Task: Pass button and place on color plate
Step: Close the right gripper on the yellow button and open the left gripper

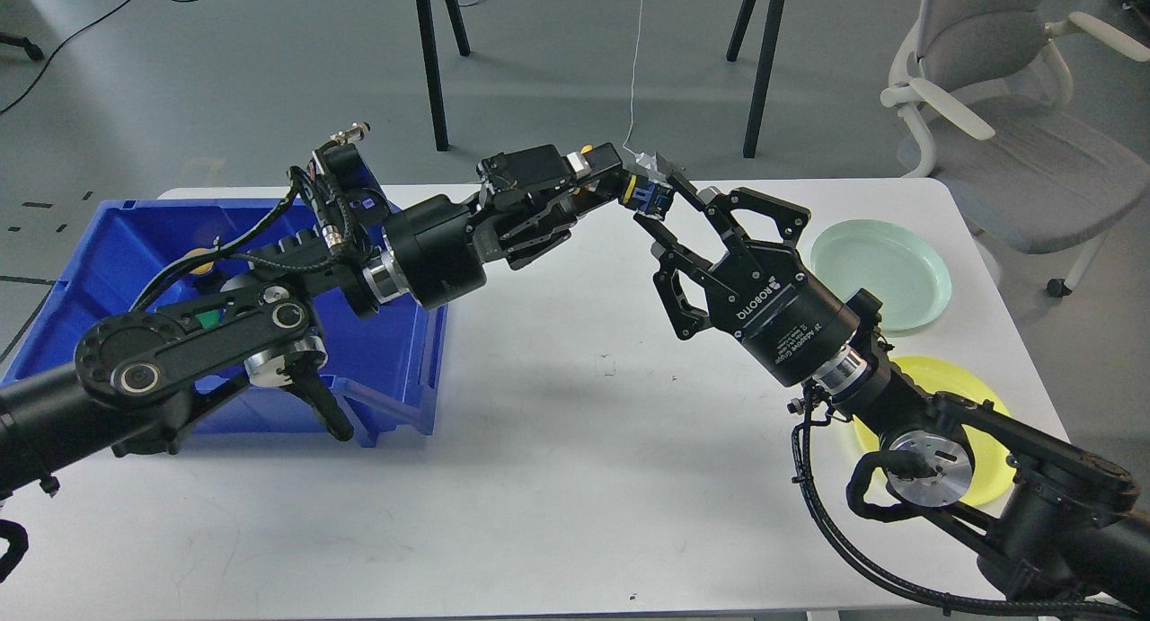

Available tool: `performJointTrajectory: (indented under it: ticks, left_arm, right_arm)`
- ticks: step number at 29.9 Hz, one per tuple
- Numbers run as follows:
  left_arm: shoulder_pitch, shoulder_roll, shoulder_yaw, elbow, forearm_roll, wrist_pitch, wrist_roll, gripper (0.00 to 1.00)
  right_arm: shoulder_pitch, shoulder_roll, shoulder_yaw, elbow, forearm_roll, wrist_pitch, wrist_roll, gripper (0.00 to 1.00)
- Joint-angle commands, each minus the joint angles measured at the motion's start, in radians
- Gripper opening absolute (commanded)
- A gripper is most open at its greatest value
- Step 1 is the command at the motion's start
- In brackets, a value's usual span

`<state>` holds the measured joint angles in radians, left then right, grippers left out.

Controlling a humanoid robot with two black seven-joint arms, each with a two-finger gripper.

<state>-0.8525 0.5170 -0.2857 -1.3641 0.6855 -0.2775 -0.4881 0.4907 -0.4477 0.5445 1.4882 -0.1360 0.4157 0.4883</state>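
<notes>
A push button (643, 192) with a blue and black body, a grey end block and a yellow cap is held in the air above the table's back middle. My left gripper (600, 173) is shut on its cap end. My right gripper (659, 202) is nearly closed, with one finger (680, 188) above the button's free end and the other below it; I cannot tell whether they touch it. A light green plate (898, 275) and a yellow plate (993, 410) lie at the table's right, the yellow one partly hidden by my right arm.
A blue bin (108, 235) stands at the left under my left arm, with a yellow button (201, 264) and a green one (208, 316) showing inside. An office chair (1006, 109) and stand legs are behind the table.
</notes>
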Motion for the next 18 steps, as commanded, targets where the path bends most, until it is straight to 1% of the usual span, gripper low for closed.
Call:
performJointTrajectory:
  ticks: [1,10,14,18]
  left_arm:
    - [0.001,0.000,0.000,0.000,0.000,0.000,-0.001,0.55]
    - [0.003,0.000,0.000,0.000,0.000,0.001,-0.001,0.60]
    - [0.006,0.000,0.000,0.002,0.000,0.001,-0.001,0.67]
    - [0.012,0.000,-0.001,0.002,0.000,0.001,-0.001,0.67]
  right_arm:
    - [-0.001,0.000,0.002,0.000,0.001,0.000,0.000,0.20]
    - [-0.003,0.000,0.002,0.000,0.001,0.000,0.000,0.20]
    - [-0.003,0.000,0.003,0.003,0.001,0.002,0.000,0.19]
    - [-0.004,0.000,0.003,0.003,0.001,0.002,0.000,0.19]
